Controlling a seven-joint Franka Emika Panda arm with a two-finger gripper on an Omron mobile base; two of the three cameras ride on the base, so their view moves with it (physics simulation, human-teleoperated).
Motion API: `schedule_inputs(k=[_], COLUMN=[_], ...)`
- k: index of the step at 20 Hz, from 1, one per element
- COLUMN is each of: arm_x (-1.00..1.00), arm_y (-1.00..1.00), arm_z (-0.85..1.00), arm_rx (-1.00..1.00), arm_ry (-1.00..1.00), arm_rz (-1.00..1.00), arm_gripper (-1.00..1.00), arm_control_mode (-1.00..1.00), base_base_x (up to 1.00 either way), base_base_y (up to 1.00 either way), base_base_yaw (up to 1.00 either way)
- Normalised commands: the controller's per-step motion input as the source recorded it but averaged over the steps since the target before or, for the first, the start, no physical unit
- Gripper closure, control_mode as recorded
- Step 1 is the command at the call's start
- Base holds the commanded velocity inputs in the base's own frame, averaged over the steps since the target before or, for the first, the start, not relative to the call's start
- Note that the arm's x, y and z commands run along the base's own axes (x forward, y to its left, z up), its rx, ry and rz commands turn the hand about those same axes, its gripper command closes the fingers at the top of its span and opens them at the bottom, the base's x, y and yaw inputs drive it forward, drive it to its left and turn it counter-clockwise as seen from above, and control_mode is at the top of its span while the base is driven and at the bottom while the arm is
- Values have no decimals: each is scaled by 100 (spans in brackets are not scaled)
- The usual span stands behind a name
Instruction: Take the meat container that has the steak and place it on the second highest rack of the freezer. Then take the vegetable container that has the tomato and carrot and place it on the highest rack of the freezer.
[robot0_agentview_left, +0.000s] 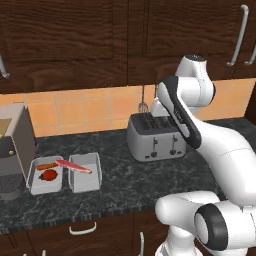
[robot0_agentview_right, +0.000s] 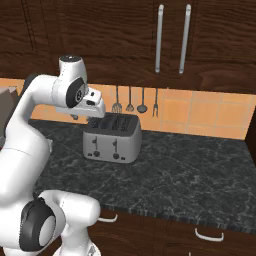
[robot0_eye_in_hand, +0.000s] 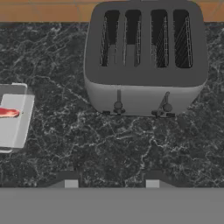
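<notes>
**Hand view: nothing is yet being carried, both tubs are still waiting on the counter**

Hand view is being aimed down at the dark counter (robot0_eye_in_hand: 131, 148), with the gripper (robot0_eye_in_hand: 109, 183) poised above bare stone near the front edge. Its fingertips (robot0_eye_in_hand: 68, 181) are being held partly apart with nothing between them, so nothing is being gripped. Further off, a grey toaster (robot0_eye_in_hand: 144, 61) is being looked down upon, and at the left edge part of the meat container (robot0_eye_in_hand: 15, 116) is being caught, with an end of the steak (robot0_eye_in_hand: 8, 113) showing.

Judged from this, the task is barely being started: neither container is being lifted, and both placements in the freezer are remaining to be done.

From the left base view, more is being offered. The meat container (robot0_agentview_left: 85, 172) is being seen whole, the steak (robot0_agentview_left: 73, 166) lying tilted across its rim toward the neighbouring vegetable container (robot0_agentview_left: 46, 176), just beside it on the left. In that tub the tomato (robot0_agentview_left: 49, 174) and the carrot (robot0_agentview_left: 47, 165) are being held. A grey appliance (robot0_agentview_left: 15, 150) is standing just to the left.

From the right base view, utensils (robot0_agentview_right: 135, 100) are being shown hanging on the tiled wall behind the toaster (robot0_agentview_right: 112, 137).
</notes>
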Motion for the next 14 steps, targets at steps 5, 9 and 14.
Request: schedule_inputs(k=[5,9,14], arm_x=[-14,-39,-8], arm_y=[9,90,92], arm_z=[-11,-59,-54], arm_rx=[0,0,7], arm_ry=[3,10,14], arm_rz=[1,-1,-17], arm_gripper=[-100,-100,-100], arm_control_mode=[-100,-100,-100], base_base_x=[0,0,0], base_base_y=[0,0,0], base_base_yaw=[0,0,0])
